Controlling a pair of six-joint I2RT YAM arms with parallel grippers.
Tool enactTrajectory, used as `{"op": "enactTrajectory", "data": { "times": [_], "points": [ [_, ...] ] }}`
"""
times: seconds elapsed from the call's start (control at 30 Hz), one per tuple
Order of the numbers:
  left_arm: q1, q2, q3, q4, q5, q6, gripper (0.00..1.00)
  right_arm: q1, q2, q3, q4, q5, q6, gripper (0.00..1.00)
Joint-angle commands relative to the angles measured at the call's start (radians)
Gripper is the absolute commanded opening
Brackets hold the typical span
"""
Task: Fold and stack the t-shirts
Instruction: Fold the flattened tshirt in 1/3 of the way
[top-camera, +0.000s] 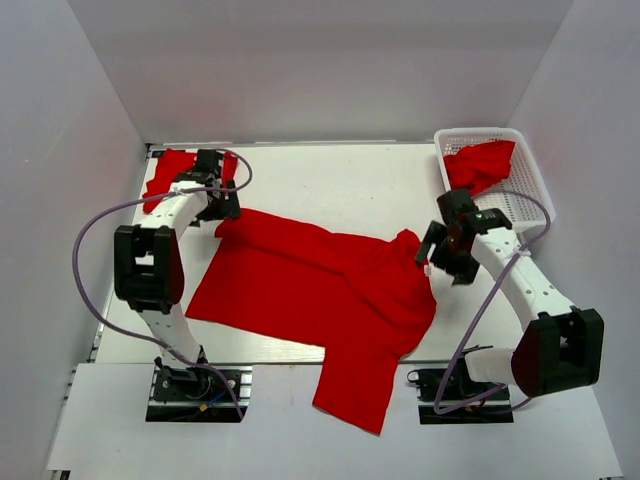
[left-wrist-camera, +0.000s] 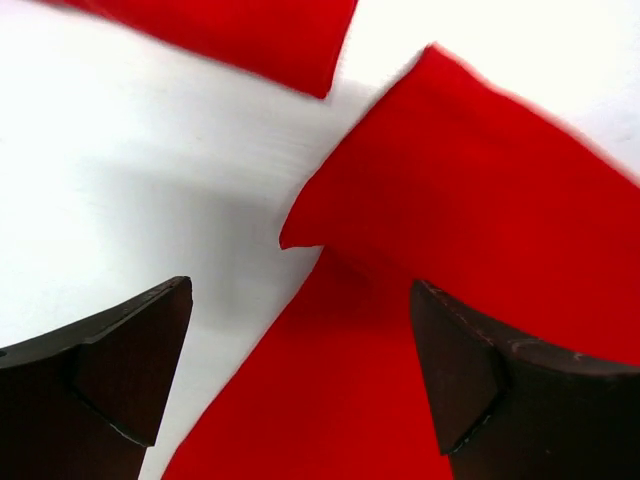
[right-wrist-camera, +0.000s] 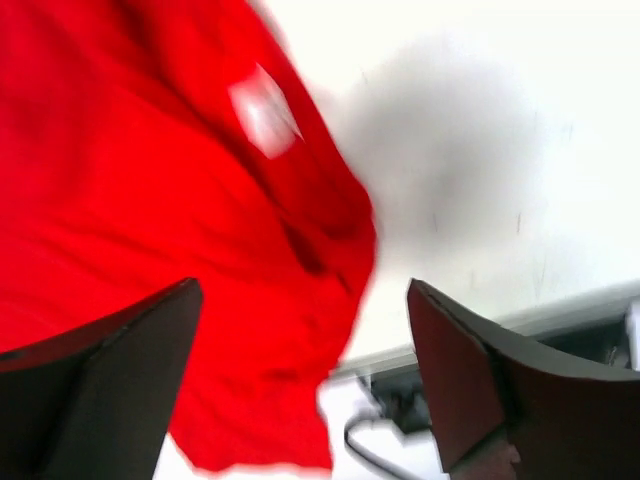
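T-shirt (top-camera: 320, 290), bright red, lies spread across the desk (top-camera: 340, 185) to the near left of the white mesh basket (top-camera: 478, 131), one end trailing past the desk's near edge.

From above, the left pincer (top-camera: 225, 205) hovers at the shirt corner farthest from the basket. The right pincer (top-camera: 438, 258) hovers at the edge nearest it. A second t-shirt (top-camera: 165, 172), seemingly folded, sits well to the basket's left. The basket holds one crumpled t-shirt (top-camera: 480, 163).

Left wrist view: jaws wide apart and empty, a hem corner lying below.

Right wrist view: jaws likewise parted, gripping nothing, over cloth bearing a white label (right-wrist-camera: 263, 110).

Laying-out appears done. Folding looks next, and calls for both pincers to close on an edge and carry it across.
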Motion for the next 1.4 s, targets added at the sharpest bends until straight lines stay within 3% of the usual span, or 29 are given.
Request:
{"op": "enactTrajectory", "data": {
  "times": [0.0,0.27,0.6,1.13,1.37],
  "points": [
    [-0.012,-0.115,0.066,-0.002,-0.021,-0.029,1.00,0.014,0.013,0.109,0.120,0.083,-0.132,0.90],
    [-0.023,0.029,0.168,0.084,0.241,-0.004,1.00,0.109,0.267,0.232,0.237,0.275,-0.222,0.90],
    [-0.072,0.193,0.220,0.086,0.295,0.025,1.00,0.169,0.505,0.361,0.314,0.401,-0.325,0.90],
    [-0.081,0.262,0.090,0.077,0.201,-0.038,1.00,0.212,0.634,0.405,0.349,0.363,-0.368,0.90],
    [-0.063,0.262,0.059,0.043,0.117,-0.095,1.00,0.203,0.645,0.395,0.236,0.560,-0.283,0.90]
  ]
}}
